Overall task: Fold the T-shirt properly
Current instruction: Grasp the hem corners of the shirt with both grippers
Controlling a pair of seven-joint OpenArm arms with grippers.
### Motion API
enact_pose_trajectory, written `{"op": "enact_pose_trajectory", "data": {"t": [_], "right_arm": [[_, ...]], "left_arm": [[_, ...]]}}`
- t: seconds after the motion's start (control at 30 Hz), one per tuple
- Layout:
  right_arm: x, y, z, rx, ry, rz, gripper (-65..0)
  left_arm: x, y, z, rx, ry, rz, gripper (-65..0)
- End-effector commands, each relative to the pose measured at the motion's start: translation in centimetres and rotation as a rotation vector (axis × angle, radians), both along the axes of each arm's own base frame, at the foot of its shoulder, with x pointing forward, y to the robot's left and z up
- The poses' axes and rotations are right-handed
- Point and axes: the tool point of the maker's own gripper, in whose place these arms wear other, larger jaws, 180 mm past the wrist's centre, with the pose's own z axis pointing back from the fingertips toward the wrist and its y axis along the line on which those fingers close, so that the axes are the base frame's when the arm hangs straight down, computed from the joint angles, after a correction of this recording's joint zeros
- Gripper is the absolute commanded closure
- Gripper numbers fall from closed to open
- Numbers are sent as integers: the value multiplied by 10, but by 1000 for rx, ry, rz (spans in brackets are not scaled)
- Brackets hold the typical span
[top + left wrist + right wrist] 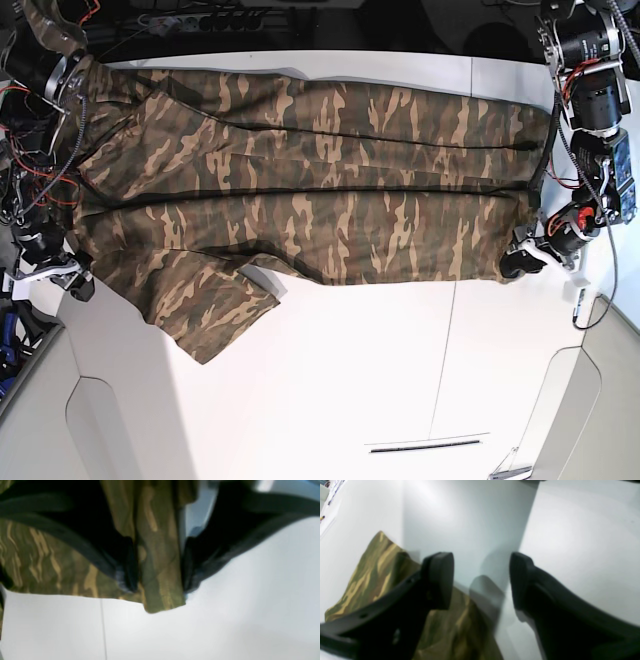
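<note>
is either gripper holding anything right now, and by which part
The left gripper is not yet holding the T-shirt, only closing on a bunched edge at its hem end. The right gripper is open, holding nothing.

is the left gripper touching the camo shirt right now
Touching. In the left wrist view, the left gripper has a fold of the T-shirt between its still-open fingers.

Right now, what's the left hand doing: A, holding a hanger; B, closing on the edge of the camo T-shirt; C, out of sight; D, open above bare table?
B: in the left wrist view the left hand has a finger on each side of a fold of the T-shirt at its edge, over the white table.
</note>
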Motion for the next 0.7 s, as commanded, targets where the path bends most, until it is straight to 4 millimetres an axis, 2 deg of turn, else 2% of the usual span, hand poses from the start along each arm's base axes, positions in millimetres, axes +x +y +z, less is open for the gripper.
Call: {"op": "enact_pose_trajectory", "data": {"t": [0.0, 0.17, 0.3, 0.5, 0.67], "right_arm": [[12, -2, 16, -1, -50, 1, -357], [15, 28, 8, 43, -44, 37, -356], [20, 62, 2, 47, -30, 116, -356], [26, 110, -3, -1, -1, 271, -356], [30, 125, -3, -65, 17, 350, -356]], "left_arm": [[5, 7, 10, 22, -10, -7, -234], [3, 7, 7, 24, 8, -13, -144], [2, 6, 7, 22, 10, -15, -6], [2, -1, 10, 15, -10, -69, 0], [3, -2, 11, 8, -14, -68, 0]]}}
